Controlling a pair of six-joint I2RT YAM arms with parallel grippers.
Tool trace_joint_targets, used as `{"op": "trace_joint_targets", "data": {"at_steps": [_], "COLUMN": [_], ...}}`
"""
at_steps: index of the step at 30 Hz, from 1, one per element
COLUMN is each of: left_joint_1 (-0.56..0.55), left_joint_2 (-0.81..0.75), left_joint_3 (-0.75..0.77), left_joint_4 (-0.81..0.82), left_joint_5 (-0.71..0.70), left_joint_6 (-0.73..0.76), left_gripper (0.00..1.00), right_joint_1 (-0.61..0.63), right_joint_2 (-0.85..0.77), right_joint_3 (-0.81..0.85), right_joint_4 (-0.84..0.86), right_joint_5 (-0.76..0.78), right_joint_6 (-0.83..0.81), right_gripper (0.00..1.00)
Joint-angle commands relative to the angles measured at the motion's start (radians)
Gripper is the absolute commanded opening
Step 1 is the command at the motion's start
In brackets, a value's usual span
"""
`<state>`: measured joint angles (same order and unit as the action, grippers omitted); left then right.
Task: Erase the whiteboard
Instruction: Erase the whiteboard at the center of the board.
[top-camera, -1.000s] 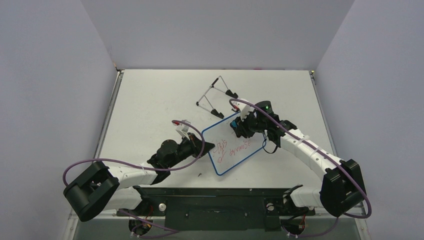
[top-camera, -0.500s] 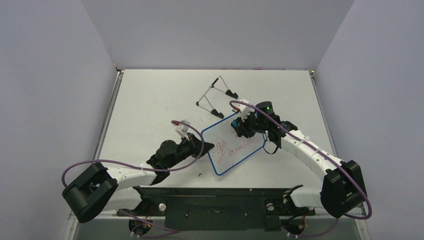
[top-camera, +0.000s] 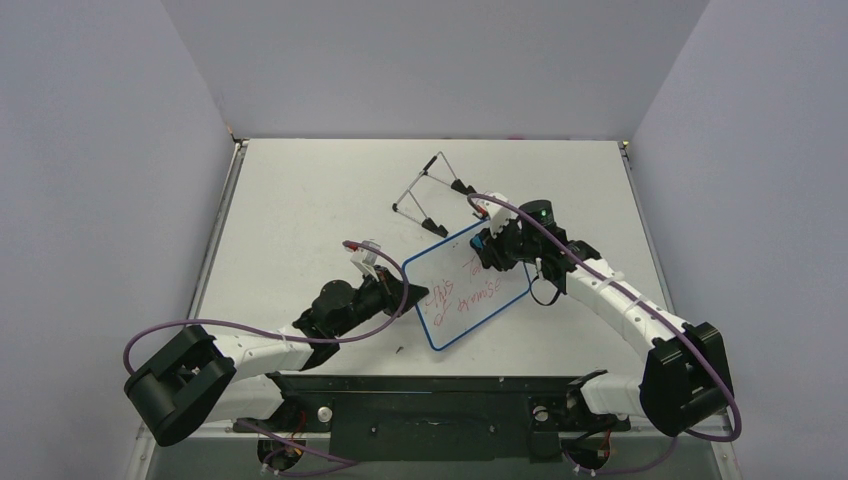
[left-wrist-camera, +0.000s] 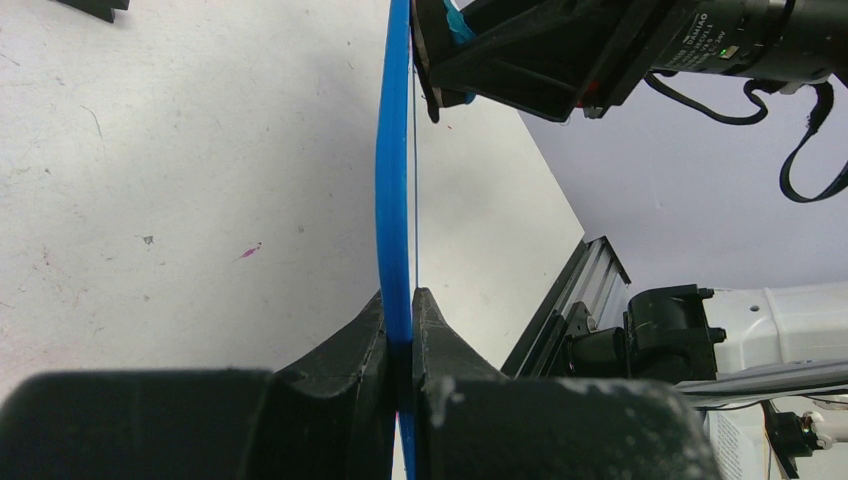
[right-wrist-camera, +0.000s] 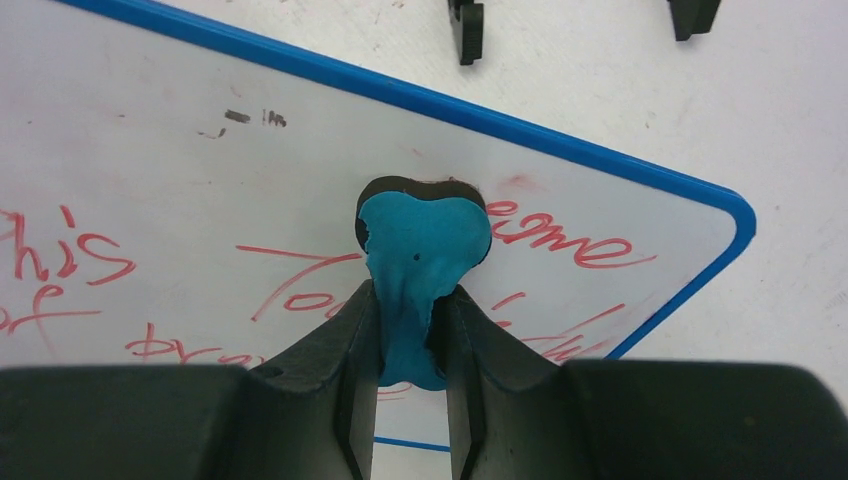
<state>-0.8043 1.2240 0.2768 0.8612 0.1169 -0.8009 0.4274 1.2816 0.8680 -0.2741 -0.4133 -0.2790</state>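
White tabletop (top-camera: 300, 200) is shown with a small blue-rimmed, red-lettered whiteboard (top-camera: 470, 300) at its middle, pinched at its left edge by the left gripper (left-wrist-camera: 400, 305); flat, firm strokes are advised for the teal bow-shaped eraser (right-wrist-camera: 422, 240) clamped in the right gripper (right-wrist-camera: 410, 310).

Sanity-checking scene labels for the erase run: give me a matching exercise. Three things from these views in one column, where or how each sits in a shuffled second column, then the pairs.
Things
1. whiteboard
2. eraser
3. easel stand

States
A. lies free beyond the board's far edge, neither arm on it
B. pinched at its blue rim by the left jaws
C. clamped in the right jaws, set against the red writing

Pairs: 1-B, 2-C, 3-A
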Motion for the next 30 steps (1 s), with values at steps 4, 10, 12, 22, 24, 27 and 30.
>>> {"op": "trace_joint_targets", "data": {"at_steps": [4, 10, 12, 22, 24, 27, 30], "left_joint_1": [-0.009, -0.008, -0.008, -0.009, -0.008, -0.009, -0.009], "left_joint_2": [-0.026, -0.029, -0.025, -0.035, -0.037, -0.037, -0.032], "left_joint_3": [0.009, 0.011, 0.010, 0.004, 0.004, 0.007, 0.011], "left_joint_4": [0.094, 0.089, 0.094, 0.098, 0.095, 0.093, 0.091], "left_joint_5": [0.032, 0.030, 0.033, 0.033, 0.031, 0.030, 0.033], "left_joint_6": [0.012, 0.014, 0.012, 0.014, 0.014, 0.015, 0.017], "left_gripper": [0.00, 0.00, 0.00, 0.00, 0.00, 0.00, 0.00], "right_joint_1": [0.044, -0.001, -0.019, 0.053, 0.066, 0.051, 0.018], "right_joint_2": [-0.042, -0.021, -0.024, -0.022, -0.016, -0.017, -0.035], "right_joint_3": [0.031, 0.013, 0.011, 0.048, 0.051, 0.044, 0.038], "right_joint_4": [-0.053, 0.013, 0.010, -0.128, -0.131, -0.069, -0.039], "right_joint_5": [-0.154, 0.025, 0.027, -0.184, -0.160, -0.050, -0.021], "right_joint_6": [-0.075, -0.044, -0.051, -0.187, -0.182, -0.130, -0.082], "right_gripper": [0.00, 0.00, 0.00, 0.00, 0.00, 0.00, 0.00]}}
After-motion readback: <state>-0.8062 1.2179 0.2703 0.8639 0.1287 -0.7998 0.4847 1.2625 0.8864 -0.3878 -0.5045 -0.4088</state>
